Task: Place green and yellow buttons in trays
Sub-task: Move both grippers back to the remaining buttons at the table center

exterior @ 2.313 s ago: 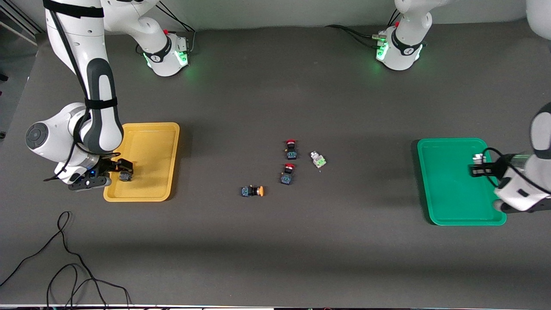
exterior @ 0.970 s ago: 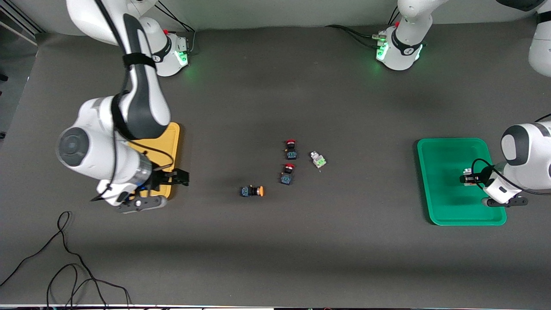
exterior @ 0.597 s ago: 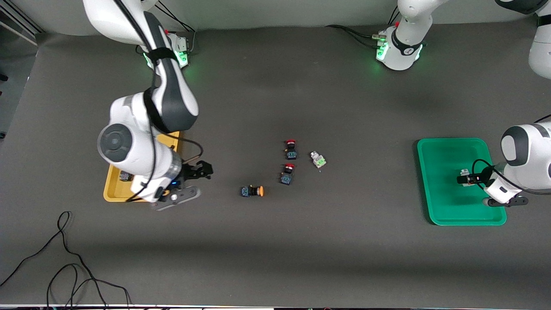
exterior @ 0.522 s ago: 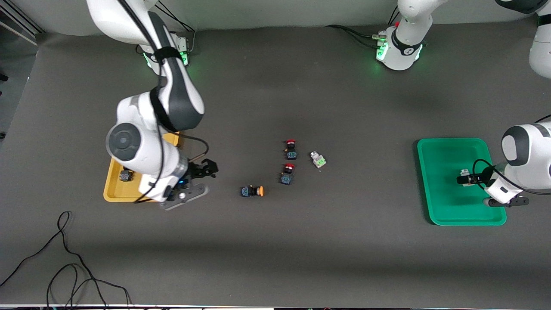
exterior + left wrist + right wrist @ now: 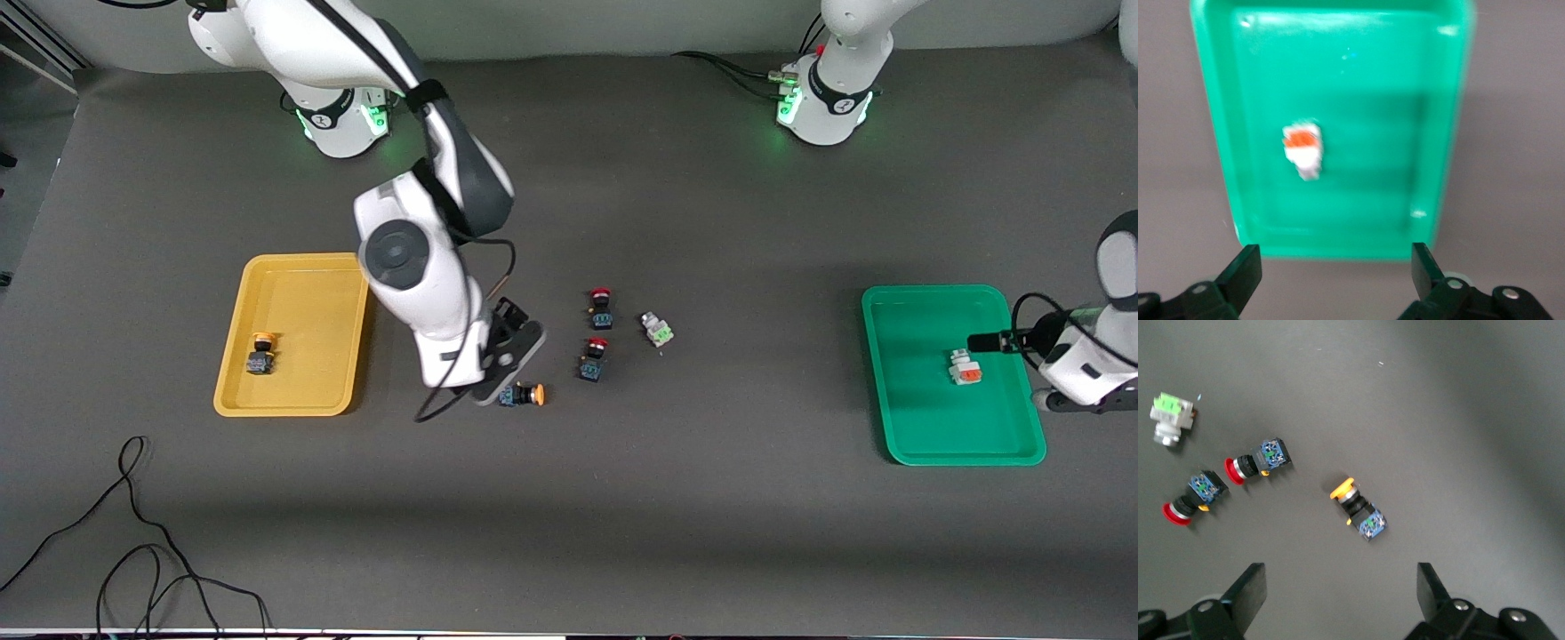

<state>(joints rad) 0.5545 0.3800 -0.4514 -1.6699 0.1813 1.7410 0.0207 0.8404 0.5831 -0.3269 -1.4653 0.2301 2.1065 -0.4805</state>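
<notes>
I have the right gripper [image 5: 508, 331] up over the middle of the table, jaws wide apart and holding nothing, above the loose yellow-capped button [image 5: 522, 395] that lies on its side on the bare mat. In the right wrist view that same button [image 5: 1359, 509] sits between my two spread fingers [image 5: 1245, 597]. Beside it, toward the left arm's end, lie two red-capped switches [image 5: 596, 357] (not mine to sort), and just past them the whitish green-faced button [image 5: 658, 330].

The left gripper [image 5: 996, 340] hangs over the green tray [image 5: 898, 444], at the edge nearest the left arm's end; its jaws also stand apart and empty. The whitish button with the orange-red face [image 5: 965, 368] rests on the tray floor, and it looks clear of the fingers, though the wrist picture is blurred.

In the yellow tray [image 5: 293, 404] another yellow-capped button [image 5: 260, 353] lies near the rim at the right arm's end.
</notes>
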